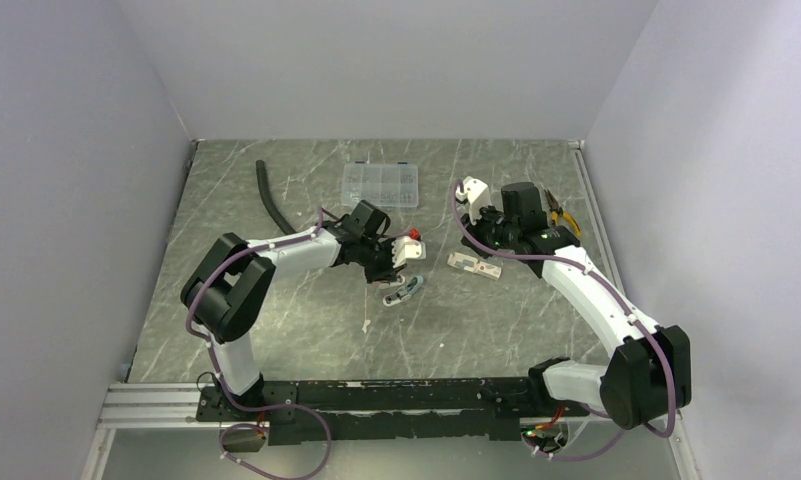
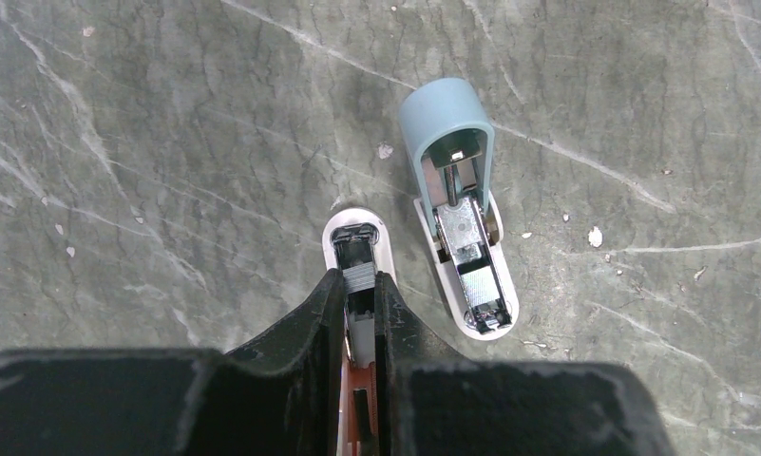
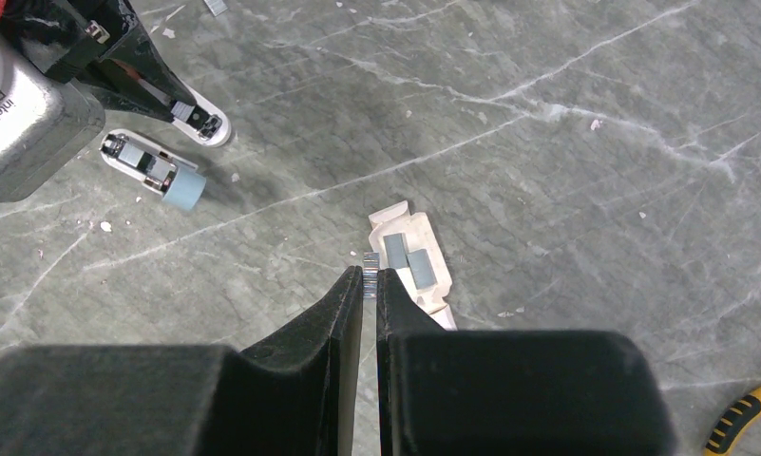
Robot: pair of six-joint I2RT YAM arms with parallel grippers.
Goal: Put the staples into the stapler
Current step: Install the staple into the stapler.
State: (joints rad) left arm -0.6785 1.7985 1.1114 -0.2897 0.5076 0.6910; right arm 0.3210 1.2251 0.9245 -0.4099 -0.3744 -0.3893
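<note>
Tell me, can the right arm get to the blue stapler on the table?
Probably yes. Bare table lies between the right gripper, pinching staples, and the blue stapler, but the left gripper, holding staples in a white stapler, hangs close beside it.

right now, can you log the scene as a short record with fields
left gripper: shut on staple strip in white stapler
right gripper: shut on staple strip, by the carton's edge
blue stapler: lying open on table, beside white stapler
carton: open, two more strips inside
back of table: clear box, black hose, pliers
</note>
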